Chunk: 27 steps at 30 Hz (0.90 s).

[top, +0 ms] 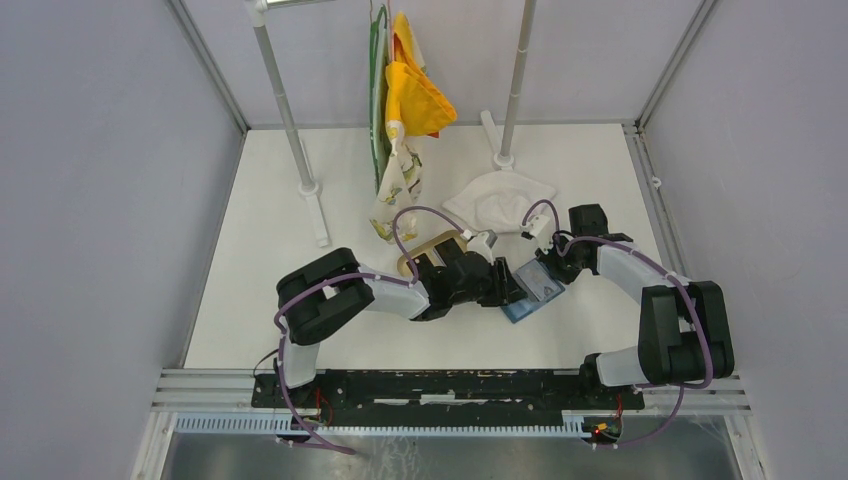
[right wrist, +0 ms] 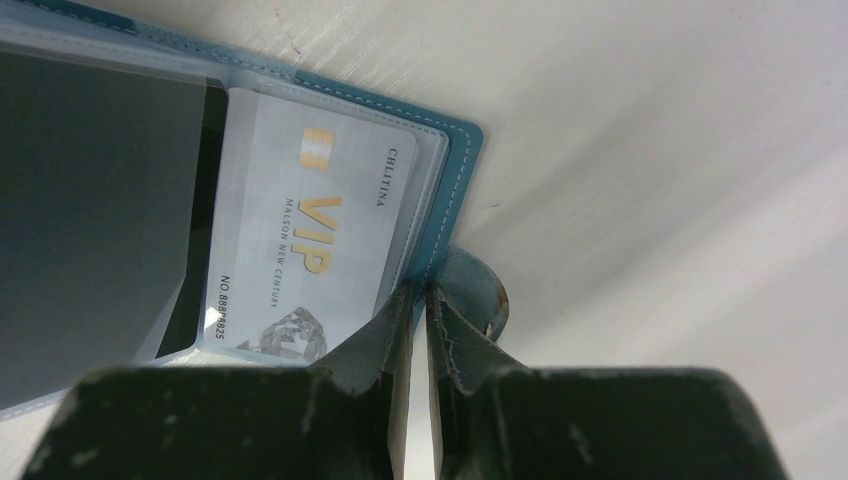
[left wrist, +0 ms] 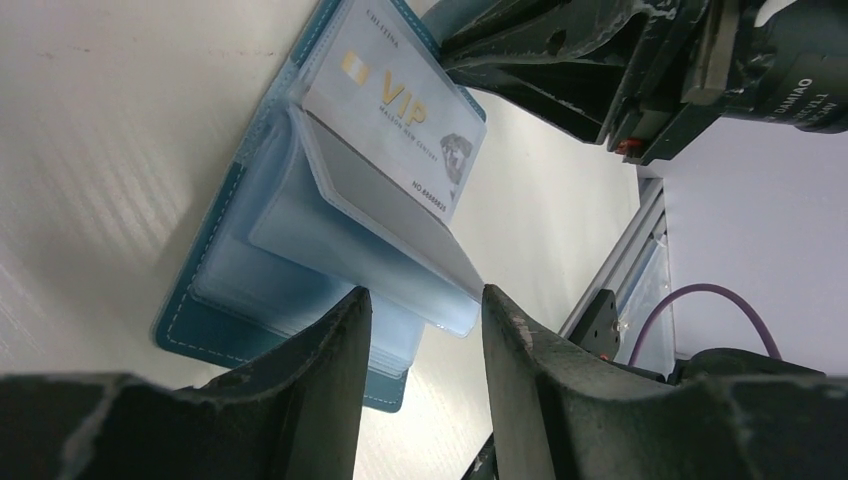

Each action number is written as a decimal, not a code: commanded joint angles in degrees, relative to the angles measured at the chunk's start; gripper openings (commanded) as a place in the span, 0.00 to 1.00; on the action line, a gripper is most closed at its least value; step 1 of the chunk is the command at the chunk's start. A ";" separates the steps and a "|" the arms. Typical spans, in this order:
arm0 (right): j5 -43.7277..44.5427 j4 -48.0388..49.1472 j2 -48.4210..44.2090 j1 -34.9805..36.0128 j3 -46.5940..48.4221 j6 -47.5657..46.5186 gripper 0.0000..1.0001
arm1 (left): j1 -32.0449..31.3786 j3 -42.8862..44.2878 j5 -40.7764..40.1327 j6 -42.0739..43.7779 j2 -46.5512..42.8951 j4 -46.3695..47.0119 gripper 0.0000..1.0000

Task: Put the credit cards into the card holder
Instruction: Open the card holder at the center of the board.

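Observation:
The blue card holder (top: 525, 308) lies open on the white table, its clear sleeves fanned up (left wrist: 200, 310). A pale silver VIP card (left wrist: 400, 100) sits in the top sleeve (right wrist: 310, 230). A dark grey card-sized rectangle (right wrist: 90, 200) shows through the sleeve beside it; I cannot tell if it is a credit card. My right gripper (right wrist: 420, 300) is shut on the holder's blue cover edge (right wrist: 455, 150), beside its snap tab (right wrist: 475, 295). My left gripper (left wrist: 425, 295) is open at the opposite side, a loose sleeve corner (left wrist: 450, 305) lying between its fingers unpinched. Both grippers (top: 512, 283) (top: 545, 266) meet over the holder.
A tan oval tray (top: 425, 248) sits half hidden behind the left arm. A white cloth (top: 500, 200) lies further back. Yellow and patterned cloths (top: 410, 100) hang from a rack on two posts (top: 285, 100) (top: 515, 80). A metal rail (top: 450, 385) runs along the near edge.

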 commanded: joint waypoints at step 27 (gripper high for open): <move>-2.86 -3.38 0.83 0.50 0.88 0.07 0.15 | 2.61 3.91 2.86 1.74 2.99 1.43 0.49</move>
